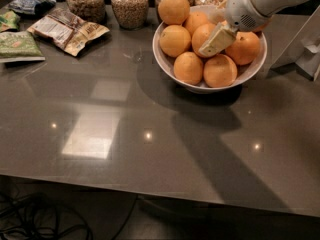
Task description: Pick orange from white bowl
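The white bowl [164,59] stands at the back right of the dark table and holds several oranges. One orange [204,37] lies in the middle of the pile, with others around it such as the top-left one [173,7] and the front one [220,71]. My gripper [211,45] reaches in from the upper right on its white arm [260,1]. It hangs low over the pile, its cream tip against the middle orange. The oranges at the back right of the bowl are partly hidden by the arm.
Glass jars of grain [130,4] stand behind the bowl along the back edge. Snack packets [67,30] and a green bag [19,45] lie at the back left. A white object [305,49] stands at the right edge. The dark tabletop [150,149] spreads towards the front.
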Controlling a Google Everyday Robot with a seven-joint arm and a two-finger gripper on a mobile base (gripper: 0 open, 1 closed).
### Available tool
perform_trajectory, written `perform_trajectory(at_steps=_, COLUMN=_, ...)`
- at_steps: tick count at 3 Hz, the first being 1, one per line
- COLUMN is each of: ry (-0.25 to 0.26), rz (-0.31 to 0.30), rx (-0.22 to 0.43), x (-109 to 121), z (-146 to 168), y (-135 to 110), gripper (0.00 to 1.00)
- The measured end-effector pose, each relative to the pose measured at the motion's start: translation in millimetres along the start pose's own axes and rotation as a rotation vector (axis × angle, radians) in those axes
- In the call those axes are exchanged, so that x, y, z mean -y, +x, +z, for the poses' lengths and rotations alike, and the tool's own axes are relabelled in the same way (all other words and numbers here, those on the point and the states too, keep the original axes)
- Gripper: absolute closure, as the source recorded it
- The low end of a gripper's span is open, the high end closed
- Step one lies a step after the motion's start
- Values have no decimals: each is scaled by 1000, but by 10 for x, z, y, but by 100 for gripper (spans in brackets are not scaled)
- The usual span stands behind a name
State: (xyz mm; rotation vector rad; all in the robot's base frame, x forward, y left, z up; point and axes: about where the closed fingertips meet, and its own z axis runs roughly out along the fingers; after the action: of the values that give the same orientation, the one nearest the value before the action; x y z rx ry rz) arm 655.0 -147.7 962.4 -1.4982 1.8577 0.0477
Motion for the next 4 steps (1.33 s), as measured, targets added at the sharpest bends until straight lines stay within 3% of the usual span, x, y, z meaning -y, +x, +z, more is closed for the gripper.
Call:
perform_trajectory(at_steps=2, ry=-35, rz=-11, rx=-29, x=-3, z=220, y=44, gripper=38)
perform_trajectory(at_steps=4, ry=-49, rz=-25, rx=-26, x=-78, z=219, y=62, gripper=80)
